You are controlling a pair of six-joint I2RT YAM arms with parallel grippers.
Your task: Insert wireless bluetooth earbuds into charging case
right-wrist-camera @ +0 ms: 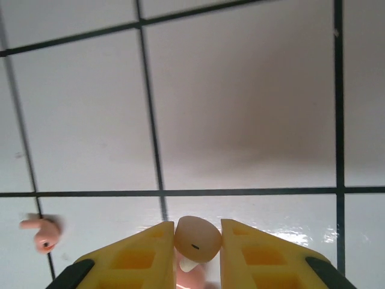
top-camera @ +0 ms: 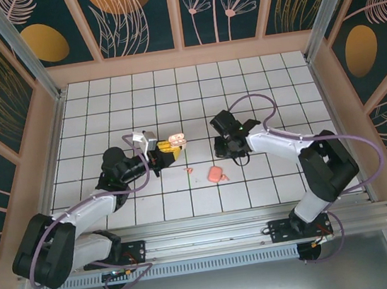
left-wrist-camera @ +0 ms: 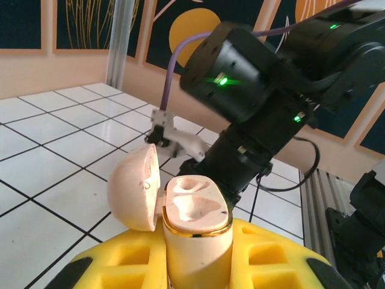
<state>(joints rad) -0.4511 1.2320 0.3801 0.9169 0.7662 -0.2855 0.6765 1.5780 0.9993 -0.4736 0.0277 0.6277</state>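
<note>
Got one earbud (right-wrist-camera: 196,241) pinched in the right gripper (right-wrist-camera: 197,229) over white grid tiles (right-wrist-camera: 240,108), second earbud (right-wrist-camera: 41,232) lying nearby. Then the charging case (left-wrist-camera: 195,211) (lid open, sockets empty per left wrist) clamped upright in left gripper (left-wrist-camera: 195,244). From above: leaf-print walls (top-camera: 133,13) all round.

Left arm (top-camera: 94,209) and right arm (top-camera: 278,140) share white links and chunky black joints. A purple cable (left-wrist-camera: 178,54) loops along each. Yellow fingers (right-wrist-camera: 129,259) have moulded pockets. Green lights (left-wrist-camera: 221,79) glow on the black housings.
</note>
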